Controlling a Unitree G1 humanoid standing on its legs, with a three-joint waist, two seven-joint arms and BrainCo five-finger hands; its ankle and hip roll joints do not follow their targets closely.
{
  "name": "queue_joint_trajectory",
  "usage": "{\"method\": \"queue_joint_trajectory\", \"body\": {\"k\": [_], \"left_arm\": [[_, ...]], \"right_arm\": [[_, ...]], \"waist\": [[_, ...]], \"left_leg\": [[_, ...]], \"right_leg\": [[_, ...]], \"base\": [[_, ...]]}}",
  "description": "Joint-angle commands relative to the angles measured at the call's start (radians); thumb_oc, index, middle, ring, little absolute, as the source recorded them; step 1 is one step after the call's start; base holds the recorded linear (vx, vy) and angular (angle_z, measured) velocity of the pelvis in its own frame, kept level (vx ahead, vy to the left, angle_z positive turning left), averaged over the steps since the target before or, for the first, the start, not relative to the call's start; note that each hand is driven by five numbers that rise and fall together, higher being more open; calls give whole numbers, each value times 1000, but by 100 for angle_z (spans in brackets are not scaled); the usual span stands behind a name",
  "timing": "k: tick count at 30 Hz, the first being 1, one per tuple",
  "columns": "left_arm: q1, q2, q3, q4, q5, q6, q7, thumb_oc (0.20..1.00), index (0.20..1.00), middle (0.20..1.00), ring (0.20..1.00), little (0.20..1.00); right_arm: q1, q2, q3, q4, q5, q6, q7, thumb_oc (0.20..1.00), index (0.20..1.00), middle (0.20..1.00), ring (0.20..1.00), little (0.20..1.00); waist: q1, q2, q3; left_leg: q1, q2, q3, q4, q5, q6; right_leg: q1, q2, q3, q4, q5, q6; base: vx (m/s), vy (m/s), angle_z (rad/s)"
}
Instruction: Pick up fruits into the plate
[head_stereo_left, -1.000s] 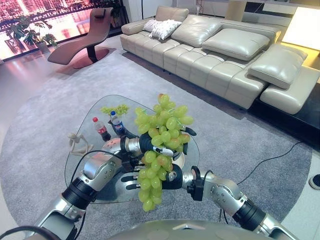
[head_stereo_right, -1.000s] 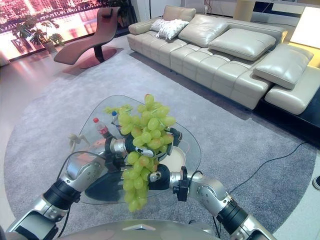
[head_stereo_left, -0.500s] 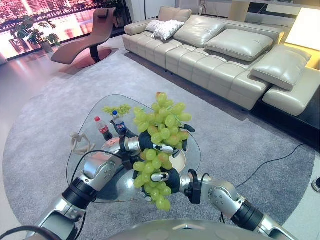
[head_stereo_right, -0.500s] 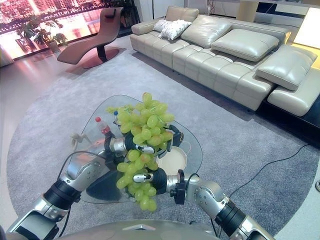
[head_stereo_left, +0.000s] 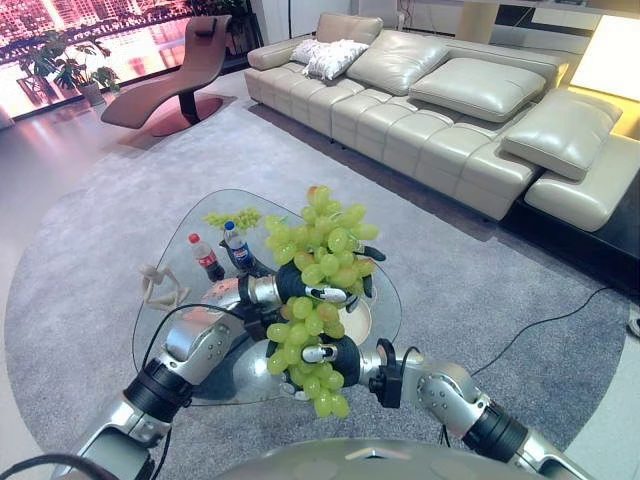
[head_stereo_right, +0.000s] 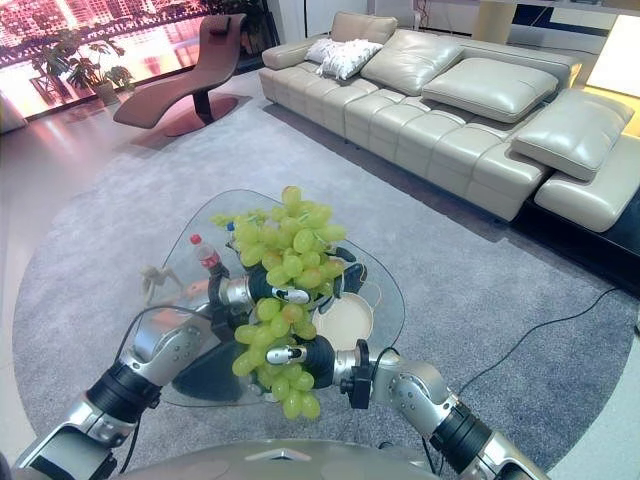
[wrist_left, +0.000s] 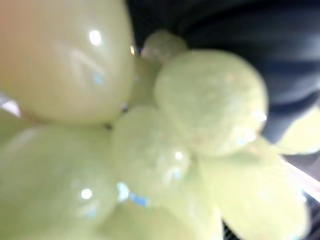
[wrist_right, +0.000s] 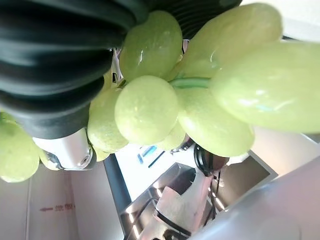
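A: Grapes (head_stereo_left: 318, 290), item 1: 1 large bunch of green grapes, held in the air above the near part of the glass table (head_stereo_left: 180, 250), between both hands. The upper cluster stands above the left hand (head_stereo_left: 262, 291); the lower cluster hangs past the right hand (head_stereo_left: 340, 357).

B: Hand states?

A: Left hand: comes in from the lower left, fingers curled round the middle of the bunch, dark tips showing over the fruit. Right hand: comes in from the lower right, fingers curled round the lower part of the bunch. Left wrist view: grapes pressed close against the dark ribbed cover. Right wrist view: grapes against the cover, with a green stem among them.

B: Item 2?

A: Plate (head_stereo_left: 357, 322): round, pale, on the table near its right edge, partly hidden behind the bunch. The grapes are above it, not resting in it.

B: Other stock on the table?

A: Bottles: 1 with a red label (head_stereo_left: 207, 258), 1 with a blue label (head_stereo_left: 236, 246), standing side by side toward the far left part. Second small bunch of green grapes (head_stereo_left: 231, 217), lying near the far edge behind the bottles. Small pale figurine (head_stereo_left: 160, 286), at the left edge.

B: Surroundings?

A: Grey carpet (head_stereo_left: 90, 230) under the table; cream leather sofa (head_stereo_left: 450, 110) beyond it; brown lounge chair (head_stereo_left: 170, 80) at the far left.
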Motion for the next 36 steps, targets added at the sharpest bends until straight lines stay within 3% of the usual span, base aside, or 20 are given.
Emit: {"method": "queue_joint_trajectory", "body": {"k": [1,11,17,19,27,31,34,36], "left_arm": [[-22,-16,26,65,-11,-39,4,1000,1000,1000,1000,1000],[106,-6,128,114,1,-43,20,1000,1000,1000,1000,1000],[252,-13,255,239,59,-65,111,1000,1000,1000,1000,1000],[278,-20,270,300,91,-89,161,1000,1000,1000,1000,1000],[274,-41,257,594,219,-149,262,1000,1000,1000,1000,1000],[202,-63,178,776,265,-209,340,1000,1000,1000,1000,1000],[141,-93,138,923,288,-258,384,1000,1000,1000,1000,1000],[115,-108,126,980,278,-256,421,1000,1000,1000,1000,1000]], "right_arm": [[-17,101,-94,-90,63,-109,5,200,200,200,200,200],[92,9,-287,-33,-21,-135,16,200,200,200,200,200],[169,-65,-481,64,-150,-169,22,200,200,200,200,200],[169,-92,-521,107,-203,-209,7,200,200,200,200,200],[53,-181,-583,311,-314,-369,-137,200,200,200,200,200],[-109,-255,-553,431,-322,-427,-278,200,200,200,200,200],[-236,-262,-549,553,-355,-484,-354,200,200,200,200,200],[-292,-275,-533,598,-392,-520,-395,200,200,200,200,200]], "waist": [[7,-50,21],[12,-51,41],[20,-56,58],[27,-56,70],[77,-65,130],[103,-52,190],[117,-37,252],[120,-30,278]], "left_leg": [[36,-40,14,23,-150,43],[30,-43,-6,25,-148,40],[31,-45,-22,31,-146,36],[19,-46,-29,36,-144,35],[-32,-55,-70,78,-142,26],[-104,-64,-92,117,-142,23],[-158,-75,-107,139,-141,25],[-180,-80,-117,147,-140,27]], "right_leg": [[30,-37,-20,20,-72,36],[30,-42,-59,26,-73,38],[32,-47,-95,41,-78,37],[21,-48,-107,51,-80,35],[-11,-67,-151,86,-89,33],[-76,-76,-170,126,-98,29],[-125,-76,-178,147,-103,22],[-146,-74,-180,159,-107,17]], "base": [[49,36,6],[37,38,11],[102,77,21],[2,86,16],[10,47,22],[-142,67,23],[-193,39,32],[-142,20,24]]}}
